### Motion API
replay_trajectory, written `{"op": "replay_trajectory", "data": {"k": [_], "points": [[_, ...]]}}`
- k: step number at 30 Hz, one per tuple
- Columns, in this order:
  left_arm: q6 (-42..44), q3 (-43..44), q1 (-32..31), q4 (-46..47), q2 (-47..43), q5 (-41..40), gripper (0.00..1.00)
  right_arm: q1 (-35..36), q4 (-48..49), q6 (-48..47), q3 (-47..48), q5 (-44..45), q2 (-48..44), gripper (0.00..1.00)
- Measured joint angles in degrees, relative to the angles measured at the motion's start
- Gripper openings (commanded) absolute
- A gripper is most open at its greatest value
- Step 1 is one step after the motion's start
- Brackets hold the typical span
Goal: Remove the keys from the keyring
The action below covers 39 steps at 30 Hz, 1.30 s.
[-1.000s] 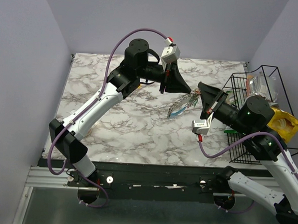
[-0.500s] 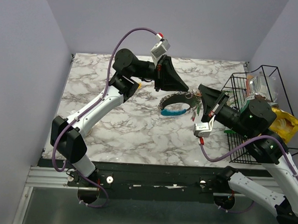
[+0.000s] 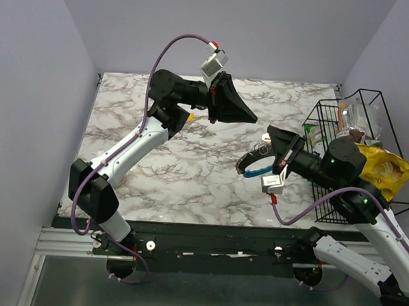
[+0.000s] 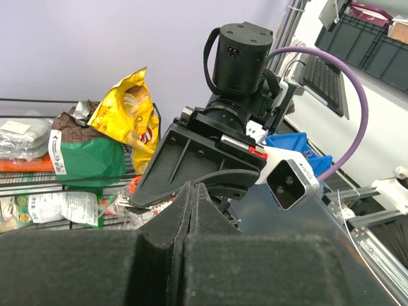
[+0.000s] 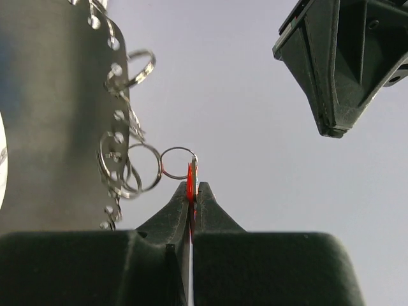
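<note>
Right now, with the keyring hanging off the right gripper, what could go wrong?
1. The right gripper pinches only the thin edge of a red key. The keyring dangles from it by small rings and might slip free.
2. The left gripper is shut and apart from the keyring. Approaching shut may just knock it swinging.

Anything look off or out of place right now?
Yes: the keyring dangles in mid-air, hanging only from the red key pinched in the right gripper; the left gripper is shut on nothing, apart.

Top view overhead; left wrist faces right pincer [image 4: 137,203], right wrist left pincer [image 5: 331,131].
</note>
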Motion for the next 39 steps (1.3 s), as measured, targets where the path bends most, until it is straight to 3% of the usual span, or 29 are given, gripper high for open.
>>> {"op": "replay_trajectory", "data": {"k": [1, 7, 13, 17, 23, 39], "points": [[0.7, 0.0, 0.0, -0.8, 0.0, 0.0, 0.15, 0.0, 0.0, 0.0, 0.0, 0.0, 0.0, 0.01], [12.0, 1.3, 0.0, -14.3, -0.1, 0.0, 0.37, 0.0, 0.0, 0.0, 0.0, 0.0, 0.3, 0.01], [28.2, 4.9, -0.1, -32.3, -0.1, -0.8, 0.49, 0.0, 0.1, 0.0, 0.0, -0.1, 0.3, 0.01], [37.8, 7.0, -0.9, -42.4, -0.1, -1.3, 0.50, 0.0, 0.3, 0.0, 0.1, -0.2, 0.3, 0.01], [45.0, 7.0, -3.2, -50.1, -0.1, -1.2, 0.55, 0.0, 0.3, 0.0, 0.1, -0.2, 0.3, 0.01], [50.7, 7.9, -5.1, -55.8, -0.1, 0.5, 0.54, 0.0, 0.9, 0.0, 1.3, -0.2, 0.6, 0.01]]}}
